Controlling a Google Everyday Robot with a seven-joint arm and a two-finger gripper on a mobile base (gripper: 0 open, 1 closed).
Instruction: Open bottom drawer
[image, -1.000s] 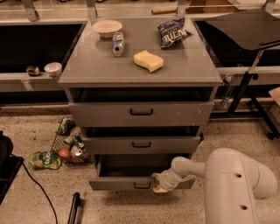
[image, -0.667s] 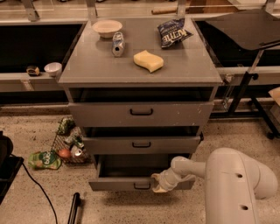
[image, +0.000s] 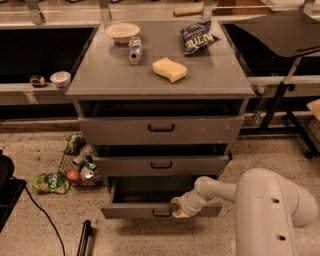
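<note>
A speckled stone floor (image: 45, 145) runs under everything, lit dimly and warmly. A grey metal cabinet (image: 205, 82) stands mid-floor. Past the cabinet's right edge is a dark table (image: 280, 32) on black legs. Past its left edge a pale ledge (image: 25, 94) runs in front of a dark recess. Near the floor's left edge lie a wire basket (image: 70, 167), a green packet (image: 50, 183) and a black cable (image: 46, 216). The gripper (image: 179, 209) sits low against the cabinet's front edge.
</note>
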